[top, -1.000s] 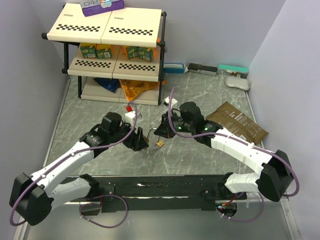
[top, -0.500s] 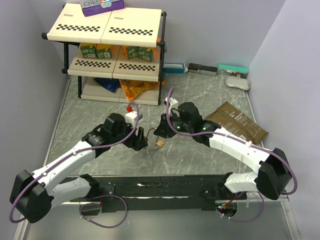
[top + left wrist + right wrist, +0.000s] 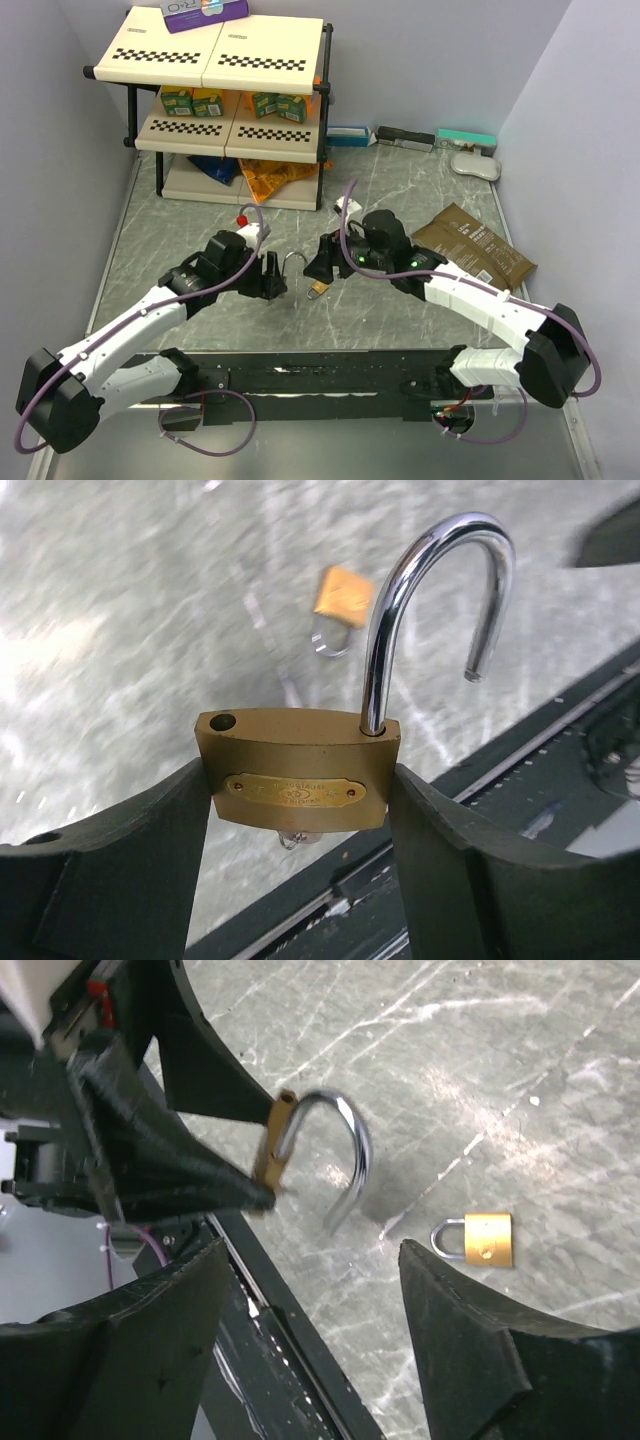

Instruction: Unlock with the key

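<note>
My left gripper [image 3: 300, 780] is shut on the body of the larger brass padlock [image 3: 297, 770], held above the table. Its steel shackle [image 3: 420, 590] stands sprung open, one end free. A tiny sliver of metal, the key [image 3: 295, 837], pokes out under the padlock's body. In the top view the left gripper [image 3: 275, 277] sits just left of my right gripper [image 3: 318, 262]. The right gripper [image 3: 310, 1255] stands open with nothing between its fingers, a short way from the held padlock [image 3: 275, 1145]. A smaller brass padlock [image 3: 487, 1239] lies shut on the table [image 3: 400, 190].
A three-tier checkered rack [image 3: 225, 60] with small cartons and snack bags stands at the back left. A brown pouch [image 3: 475, 245] lies to the right. Small boxes [image 3: 405, 138] line the back wall. A black rail [image 3: 330, 375] runs along the near edge.
My right gripper has opened and drawn slightly back from the larger padlock. The left gripper has shifted a little left with the padlock, whose shackle now shows open.
</note>
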`<state>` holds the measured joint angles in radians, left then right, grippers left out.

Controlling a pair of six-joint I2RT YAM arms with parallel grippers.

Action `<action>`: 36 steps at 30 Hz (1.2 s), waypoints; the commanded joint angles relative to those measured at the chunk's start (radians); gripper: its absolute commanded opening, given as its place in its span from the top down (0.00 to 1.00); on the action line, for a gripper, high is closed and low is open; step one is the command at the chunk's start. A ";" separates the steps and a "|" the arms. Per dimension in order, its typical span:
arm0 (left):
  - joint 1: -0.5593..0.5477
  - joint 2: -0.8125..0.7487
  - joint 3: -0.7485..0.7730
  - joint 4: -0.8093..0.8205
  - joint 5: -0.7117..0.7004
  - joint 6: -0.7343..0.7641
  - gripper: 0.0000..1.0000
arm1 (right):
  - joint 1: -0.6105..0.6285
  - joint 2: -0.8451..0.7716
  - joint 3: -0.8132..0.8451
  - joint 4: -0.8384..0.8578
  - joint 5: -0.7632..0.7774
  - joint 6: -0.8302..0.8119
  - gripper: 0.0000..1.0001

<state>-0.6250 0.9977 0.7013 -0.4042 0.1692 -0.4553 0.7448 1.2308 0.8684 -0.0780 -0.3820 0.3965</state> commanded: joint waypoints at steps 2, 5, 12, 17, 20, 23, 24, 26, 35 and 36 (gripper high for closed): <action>0.014 -0.018 0.024 -0.057 -0.088 -0.082 0.99 | -0.012 -0.088 -0.058 0.061 0.031 0.002 0.23; 0.031 -0.008 0.023 -0.101 -0.085 -0.118 0.99 | -0.016 -0.128 -0.086 0.053 0.052 -0.004 0.22; 0.122 0.107 0.024 -0.094 -0.002 -0.112 0.99 | -0.021 -0.235 -0.140 0.027 0.100 -0.033 0.18; 0.189 0.200 0.039 -0.067 0.044 -0.069 0.99 | -0.028 -0.290 -0.169 0.014 0.118 -0.039 0.17; 0.223 0.258 0.062 -0.064 0.056 -0.036 0.99 | -0.025 -0.310 -0.183 0.018 0.121 -0.038 0.16; 0.251 0.317 0.096 -0.076 0.038 0.003 0.99 | -0.028 -0.317 -0.187 0.017 0.123 -0.038 0.16; 0.258 0.329 0.104 -0.084 0.030 0.012 0.99 | -0.028 -0.318 -0.187 0.014 0.123 -0.038 0.16; 0.292 0.366 0.122 -0.085 0.006 0.044 0.99 | -0.030 -0.320 -0.192 0.014 0.124 -0.039 0.16; 0.380 0.462 0.176 -0.050 -0.065 0.075 0.99 | -0.032 -0.306 -0.197 0.023 0.129 -0.041 0.15; 0.380 0.476 0.185 -0.051 -0.094 0.076 0.99 | -0.032 -0.301 -0.197 0.024 0.124 -0.038 0.15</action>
<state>-0.2443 1.4525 0.8112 -0.5083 0.1230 -0.4030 0.7193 0.9302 0.6781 -0.0780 -0.2691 0.3683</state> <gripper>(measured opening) 0.696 0.845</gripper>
